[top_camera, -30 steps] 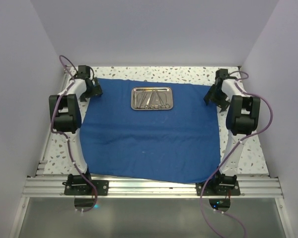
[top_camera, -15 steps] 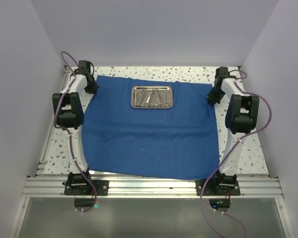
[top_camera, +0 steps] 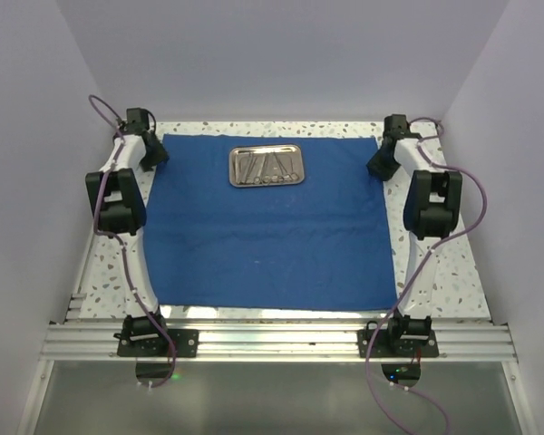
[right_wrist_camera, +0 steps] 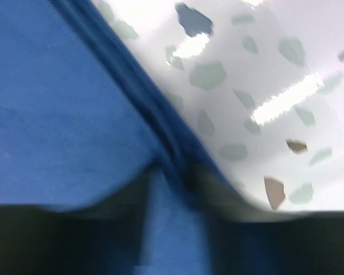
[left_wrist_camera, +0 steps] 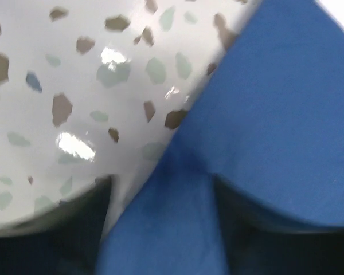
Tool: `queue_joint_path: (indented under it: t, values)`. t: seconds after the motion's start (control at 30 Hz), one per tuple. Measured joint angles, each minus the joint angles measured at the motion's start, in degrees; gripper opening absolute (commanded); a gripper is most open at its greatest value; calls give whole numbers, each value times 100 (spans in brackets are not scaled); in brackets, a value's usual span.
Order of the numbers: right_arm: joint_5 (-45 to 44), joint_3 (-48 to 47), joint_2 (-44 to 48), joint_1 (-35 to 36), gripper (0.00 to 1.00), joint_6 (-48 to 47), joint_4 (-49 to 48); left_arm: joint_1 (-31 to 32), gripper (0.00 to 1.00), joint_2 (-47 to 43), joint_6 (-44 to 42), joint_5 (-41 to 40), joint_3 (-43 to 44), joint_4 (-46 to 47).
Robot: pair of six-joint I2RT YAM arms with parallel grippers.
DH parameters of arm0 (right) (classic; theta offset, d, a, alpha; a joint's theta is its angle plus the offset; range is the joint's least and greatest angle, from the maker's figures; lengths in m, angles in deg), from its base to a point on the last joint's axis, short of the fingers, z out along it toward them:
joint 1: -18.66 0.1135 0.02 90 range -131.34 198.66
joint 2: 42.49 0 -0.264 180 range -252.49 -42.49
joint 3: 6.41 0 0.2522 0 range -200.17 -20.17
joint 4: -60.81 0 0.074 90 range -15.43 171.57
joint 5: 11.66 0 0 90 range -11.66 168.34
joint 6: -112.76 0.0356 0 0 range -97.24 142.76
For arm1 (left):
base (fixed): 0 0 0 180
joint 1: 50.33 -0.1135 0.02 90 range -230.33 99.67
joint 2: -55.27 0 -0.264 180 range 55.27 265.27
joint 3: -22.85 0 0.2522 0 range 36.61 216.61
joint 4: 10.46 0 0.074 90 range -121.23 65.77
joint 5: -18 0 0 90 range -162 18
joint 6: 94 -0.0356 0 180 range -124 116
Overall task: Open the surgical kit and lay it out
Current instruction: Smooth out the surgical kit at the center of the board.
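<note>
The royal-blue cloth (top_camera: 267, 236) lies spread flat on the speckled table. The small steel tray (top_camera: 295, 154) with slim steel instruments (top_camera: 265, 169) sits on it near the far edge. My left gripper (top_camera: 154, 150) is at the cloth's far left corner, opening around the cloth. In the left wrist view the cloth (left_wrist_camera: 275, 114) runs between the fingers of that gripper (left_wrist_camera: 160, 229). My right gripper (top_camera: 378, 162) is at the far right corner, opening around the cloth. In the right wrist view the cloth (right_wrist_camera: 57, 114) is between the fingers of that gripper (right_wrist_camera: 175, 229).
The speckled tabletop (top_camera: 453, 281) shows as strips left, right and behind the cloth. Pale walls close in the back and both sides. An aluminium rail (top_camera: 272, 340) with the arm bases runs along the near edge.
Both grippers moved left and toward the back wall with the cloth's far corners. The cloth is pulled flatter and squarer, and the tray slid back and slightly left with it.
</note>
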Motion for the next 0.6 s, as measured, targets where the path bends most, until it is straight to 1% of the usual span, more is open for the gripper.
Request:
queue_joint_path:
  t: [0.03,0.07,0.2,0.33,0.47,0.53,0.6]
  values:
    - [-61,245,168,0,92,44,-107,-9,99,-35,39,13,-81,11]
    - [-157,527,409,4,98,48,-164,-22,100,-87,85,22,-197,-4]
    - [-590,1755,1405,-42,98,-28,-24,-68,100,-706,142,13,-1099,-31]
    - [-828,2417,2343,-105,98,-103,142,-68,100,-1821,195,-50,-2267,-31]
    - [-632,3169,3893,-96,97,-136,63,114,100,-3171,278,-271,-2940,-68]
    - [-286,3449,4660,-70,90,-142,-59,367,98,-3814,326,-374,-3202,-22]
    - [190,3718,5219,-11,45,-179,-203,787,94,-4400,417,-387,-3604,68]
